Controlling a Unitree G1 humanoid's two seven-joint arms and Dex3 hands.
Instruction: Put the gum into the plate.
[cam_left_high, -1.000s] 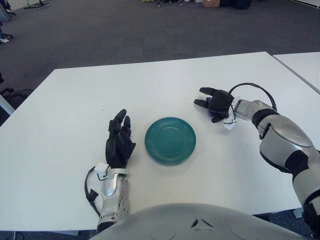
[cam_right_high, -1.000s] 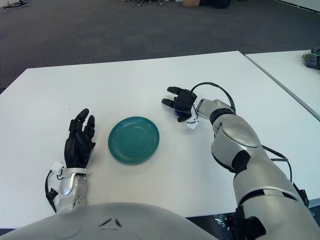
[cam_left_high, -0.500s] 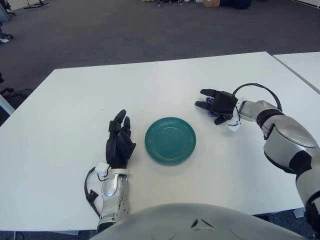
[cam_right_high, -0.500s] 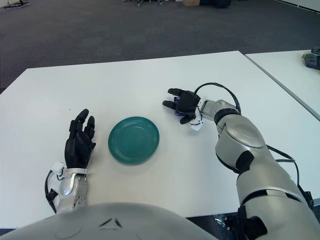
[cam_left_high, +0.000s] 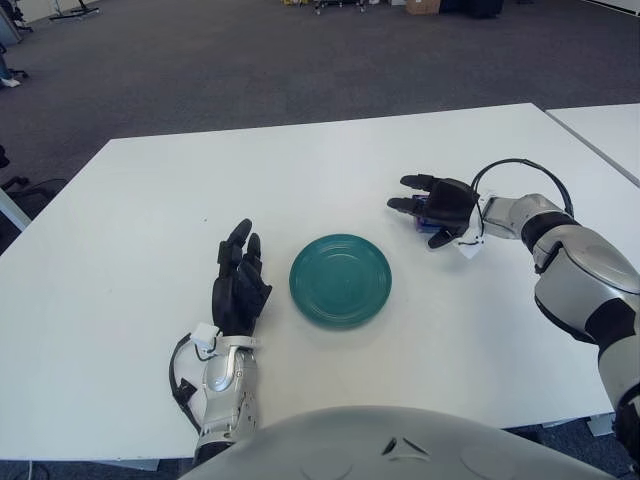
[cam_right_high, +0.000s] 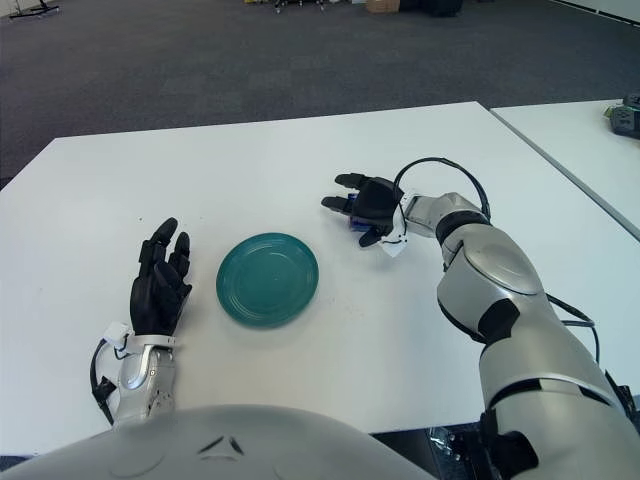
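Note:
A teal plate (cam_left_high: 340, 281) lies in the middle of the white table (cam_left_high: 200, 190), with nothing in it. To its right a small blue-purple pack of gum (cam_left_high: 424, 219) sits on the table, mostly covered by my right hand (cam_left_high: 416, 214). That hand lies over the gum with two fingers stretched toward the plate and the thumb curled below; they are not closed on the pack. My left hand (cam_left_high: 240, 275) shows just left of the plate, fingers straight and holding nothing.
A black cable (cam_left_high: 520, 168) loops above my right wrist. A second white table (cam_left_high: 610, 130) stands to the right across a narrow gap, with a dark object (cam_right_high: 628, 115) on it. Grey carpet lies beyond the far edge.
My right wrist and forearm have swung a little to the right and further back, while the hand stays over the gum. The left hand and plate have not moved.

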